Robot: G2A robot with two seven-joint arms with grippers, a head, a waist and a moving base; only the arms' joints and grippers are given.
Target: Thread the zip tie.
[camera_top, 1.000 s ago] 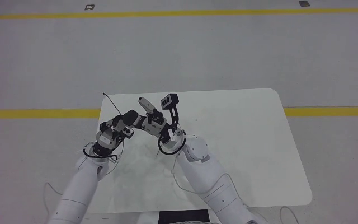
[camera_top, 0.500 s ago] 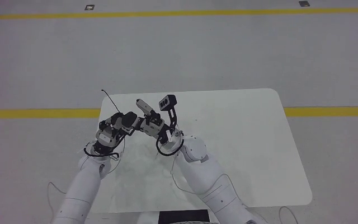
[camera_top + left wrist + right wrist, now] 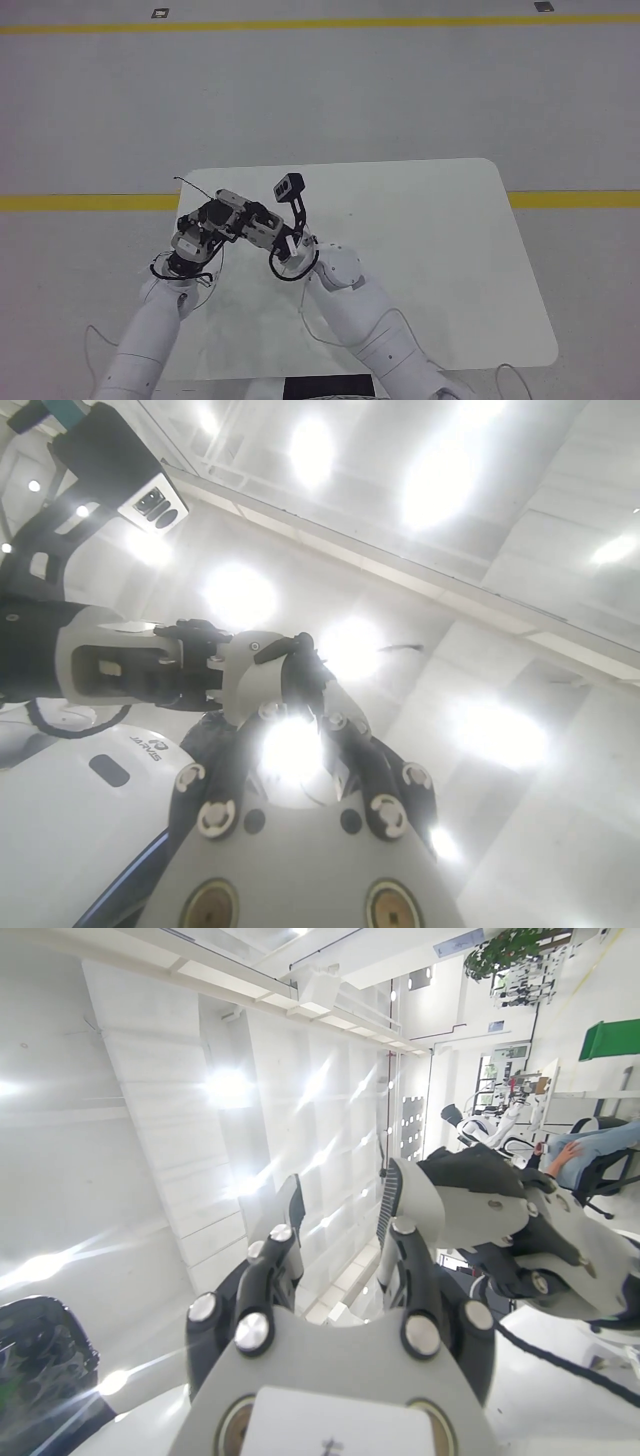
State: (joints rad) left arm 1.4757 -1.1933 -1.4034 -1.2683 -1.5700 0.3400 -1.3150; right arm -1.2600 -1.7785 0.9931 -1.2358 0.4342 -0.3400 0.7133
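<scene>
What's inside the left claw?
The left claw pinches a thin black zip tie; its tail pokes out. The pinched part is hidden between the shut jaws, partly by glare.

The left arm (image 3: pixel 145 330) and right arm (image 3: pixel 375 330) wear glossy white shells, with black cables (image 3: pixel 284 266) looping at the wrists. The left gripper (image 3: pixel 307 690) and right gripper (image 3: pixel 345 1213) share a pale grey housing (image 3: pixel 300 865), black linkage fingers (image 3: pixel 410 1263) pinned by silver screws (image 3: pixel 254 1330), and two brass-coloured discs (image 3: pixel 395 910) at the base. A black camera (image 3: pixel 289 185) on a bracket tops the right wrist
</scene>
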